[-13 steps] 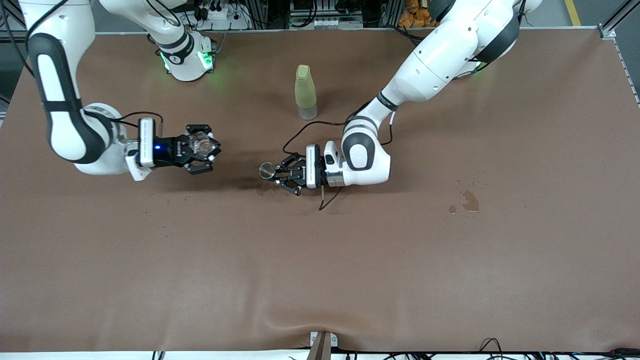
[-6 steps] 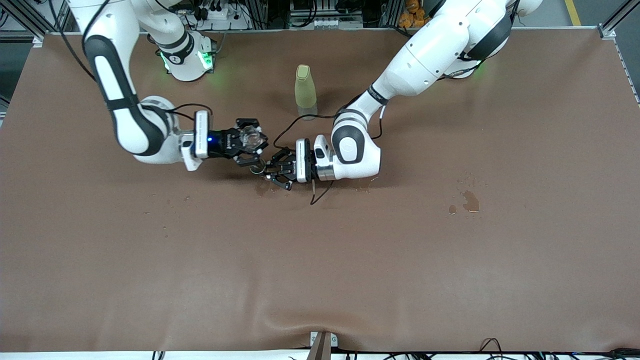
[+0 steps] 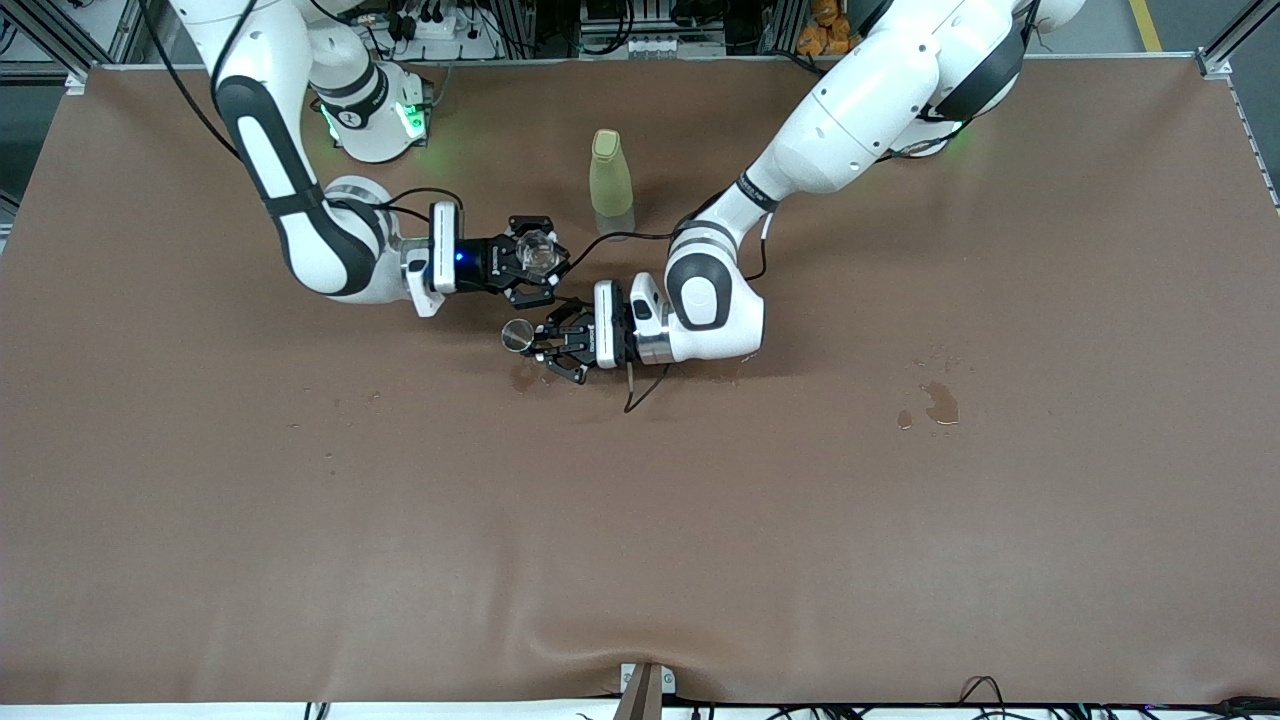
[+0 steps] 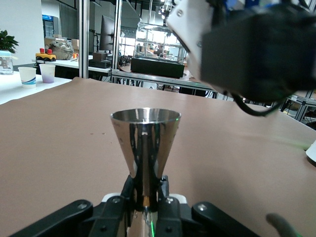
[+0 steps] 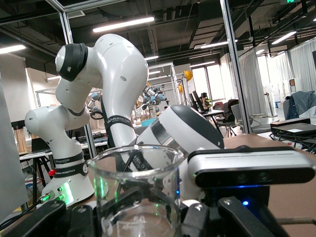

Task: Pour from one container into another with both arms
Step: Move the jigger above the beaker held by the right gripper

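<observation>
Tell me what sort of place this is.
Likely a robotics lab: two white robot arms bolted at a brown-covered table, aluminium frame posts around it, and another robot arm nearby.

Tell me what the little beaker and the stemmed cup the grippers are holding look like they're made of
Clear glass cup: apparently glass or clear plastic, colourless; the arm shows straight through its wall. Stemmed cup: looks like polished metal, probably steel, grey with mirror-like reflections on its cone-shaped bowl.
</observation>
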